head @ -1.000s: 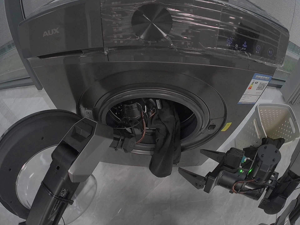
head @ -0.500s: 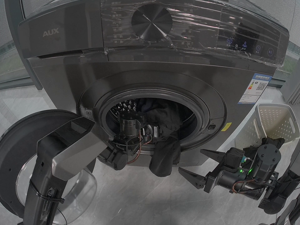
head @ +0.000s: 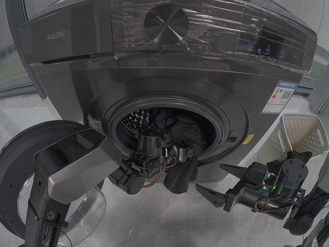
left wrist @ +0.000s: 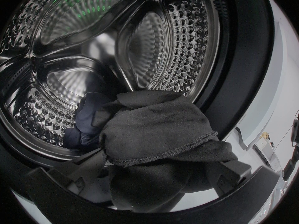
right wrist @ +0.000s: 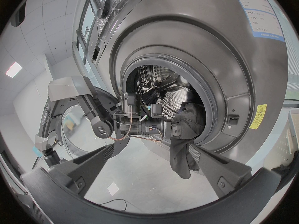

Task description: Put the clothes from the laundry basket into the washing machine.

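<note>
A black garment lies across the washing machine's door rim, part bunched in the drum mouth, part hanging down outside. A dark blue garment rests inside the drum. My left gripper is at the lower rim against the black garment, open, with the cloth draped over its fingers. My right gripper stays open and holds nothing, low in front of the machine beside the white laundry basket, which holds dark clothes.
The round machine door stands swung open at the left, close behind my left arm. Grey tiled floor lies free below the opening. The basket sits against the machine's right front corner.
My left arm has drawn back from deep in the drum to the lower rim and swung right. The black garment's upper part now sits bunched inside the opening. The right arm has not moved.
</note>
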